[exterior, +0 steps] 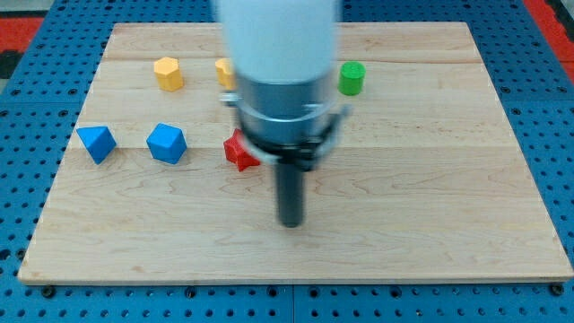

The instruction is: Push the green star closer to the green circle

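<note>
**Green star out of sight, rod standing mid-board**

The arm (280, 81) fills the middle of the camera view, its pale body and grey collar blurred and covering a wide strip of the wooden board (448, 224). From the collar the dark rod drops straight down, and the tip (291, 222) sits on bare wood a little below the board's centre. The rod is a plain stick with nothing to open or close; it holds nothing, and the tip touches no block.

The green star does not show anywhere in the view. Whether it lies behind the arm's body cannot be told.

The green circle (351, 78) stands near the board's top edge, at about 1 o'clock from the tip and well apart from it, just to the right of the arm's body.

The red block (239, 151) is the nearest piece to the tip, at about 11 o'clock. The collar hides its right part, so its shape is not clear.

Further out at about 10 o'clock sit two blue blocks side by side: an angular, many-sided blue block (167, 143), and, beyond it towards the board's left edge, a blue triangular block (96, 143).

Near the top edge, at about 11 o'clock, is the yellow hexagon (168, 73). To its right a second yellow block (223, 72) peeks from behind the arm, its shape mostly hidden.

The board rests on a blue pegboard (27, 108).
</note>
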Motion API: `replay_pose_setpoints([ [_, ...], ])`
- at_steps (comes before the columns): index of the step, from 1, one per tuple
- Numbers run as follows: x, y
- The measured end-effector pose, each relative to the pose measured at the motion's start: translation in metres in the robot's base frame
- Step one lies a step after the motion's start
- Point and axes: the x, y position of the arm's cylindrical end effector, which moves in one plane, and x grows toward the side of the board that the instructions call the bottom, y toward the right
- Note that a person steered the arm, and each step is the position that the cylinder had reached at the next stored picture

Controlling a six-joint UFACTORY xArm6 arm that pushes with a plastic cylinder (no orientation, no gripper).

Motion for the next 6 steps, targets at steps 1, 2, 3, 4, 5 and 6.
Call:
replay_pose_setpoints([
  [1,-0.035,0.081],
  [2,-0.071,0.087],
  [3,-0.092,0.076],
  [4,-0.16,0.063],
  [5,-0.146,-0.021],
  [6,-0.166,-0.093],
])
